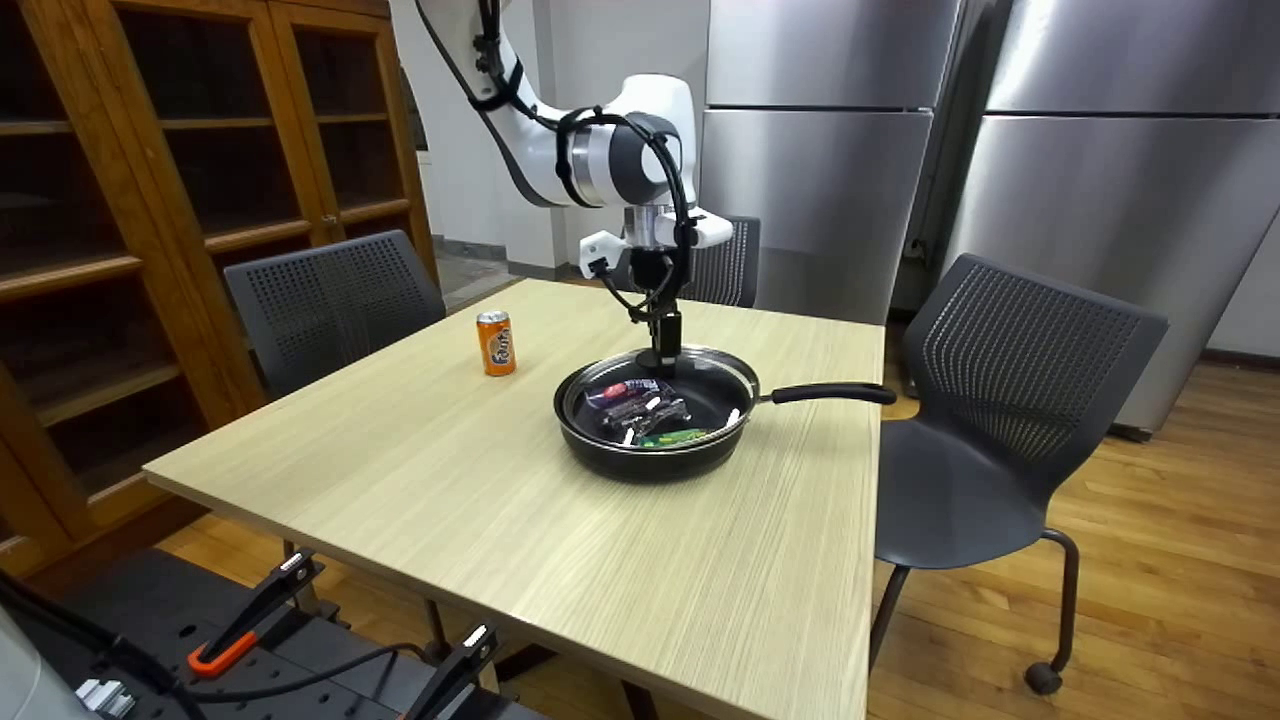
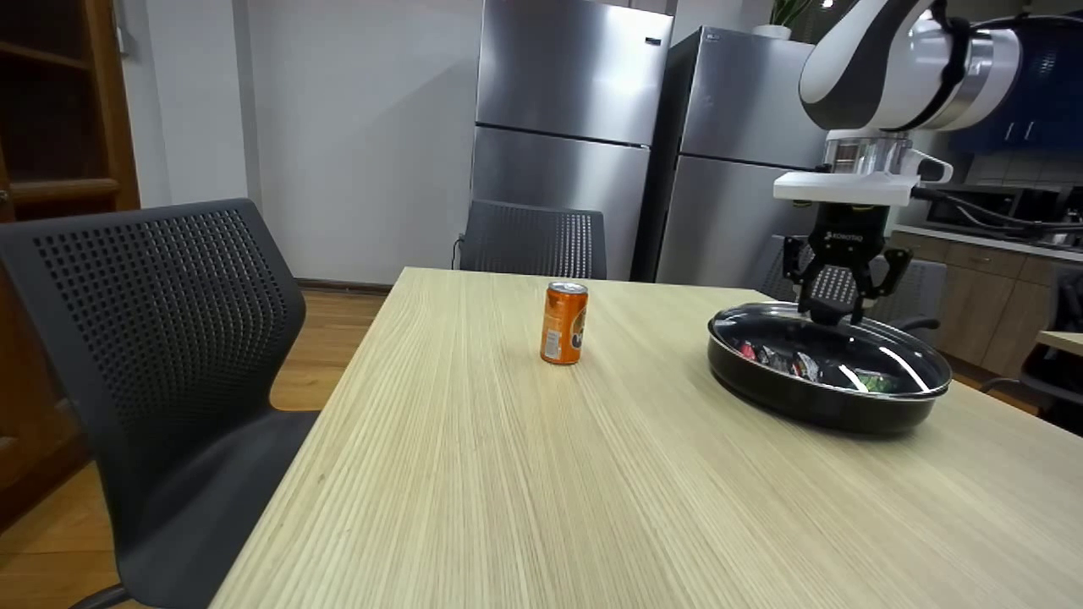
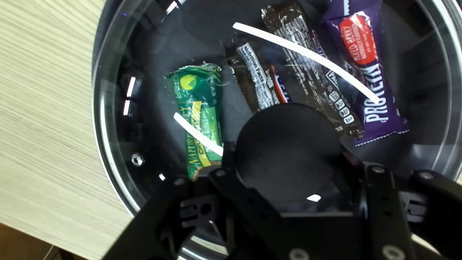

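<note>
My gripper (image 3: 291, 159) points straight down over a covered pan, a finger on each side of the round black lid knob (image 3: 285, 141), and the knob fills the space between them. The clear glass lid (image 2: 909, 359) with its metal rim lies on the black frying pan (image 1: 650, 462); no gap shows between them. Through the glass I see a green granola bar packet (image 3: 200, 94), dark brown bar wrappers (image 3: 303, 72) and a purple protein bar packet (image 3: 382, 104). The pan's handle (image 1: 830, 393) reaches toward a table edge in an exterior view. Fingertip contact under the knob is hidden.
An orange soda can (image 1: 496, 344) stands upright on the light wood table (image 2: 508, 474), apart from the pan. Dark chairs (image 1: 1020, 380) stand around the table. Behind are steel refrigerators (image 1: 815, 200) and a wooden cabinet (image 1: 200, 120).
</note>
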`<state>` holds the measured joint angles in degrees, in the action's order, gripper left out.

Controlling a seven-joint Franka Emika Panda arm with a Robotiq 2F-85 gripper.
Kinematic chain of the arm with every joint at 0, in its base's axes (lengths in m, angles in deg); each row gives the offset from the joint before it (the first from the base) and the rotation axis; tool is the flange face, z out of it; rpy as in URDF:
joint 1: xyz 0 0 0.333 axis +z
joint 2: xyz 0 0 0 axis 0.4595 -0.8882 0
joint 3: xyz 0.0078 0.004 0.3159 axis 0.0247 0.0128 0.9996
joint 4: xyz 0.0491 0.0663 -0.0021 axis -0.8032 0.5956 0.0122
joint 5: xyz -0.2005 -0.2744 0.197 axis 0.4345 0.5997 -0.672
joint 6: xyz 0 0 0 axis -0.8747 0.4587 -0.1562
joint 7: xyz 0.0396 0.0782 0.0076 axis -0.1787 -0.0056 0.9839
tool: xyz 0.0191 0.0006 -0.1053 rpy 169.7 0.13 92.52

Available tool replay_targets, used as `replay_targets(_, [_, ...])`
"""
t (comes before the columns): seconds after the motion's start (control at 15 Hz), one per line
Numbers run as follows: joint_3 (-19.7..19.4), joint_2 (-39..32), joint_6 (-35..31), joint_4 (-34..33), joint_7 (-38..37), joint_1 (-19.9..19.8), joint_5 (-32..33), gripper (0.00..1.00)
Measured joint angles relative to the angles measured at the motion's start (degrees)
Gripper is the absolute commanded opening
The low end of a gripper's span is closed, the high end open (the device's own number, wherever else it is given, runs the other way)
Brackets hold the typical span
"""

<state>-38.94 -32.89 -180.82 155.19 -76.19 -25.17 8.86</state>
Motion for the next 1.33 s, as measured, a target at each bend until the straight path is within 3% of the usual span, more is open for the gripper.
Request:
replay_targets(0.87, [2.5,0.4,1.9,-0.1,4.6,-2.4,-3.4,0.39])
replay_targets(0.93, [2.6,0.4,2.1,-0.1,4.6,-2.4,-3.4,0.89])
replay_targets(1.13, [2.6,0.4,2.7,-0.1,4.6,-2.4,-3.5,1.00])
replay_targets(1.33, [2.7,0.6,3.0,-0.1,4.6,-2.4,-3.7,1.00])
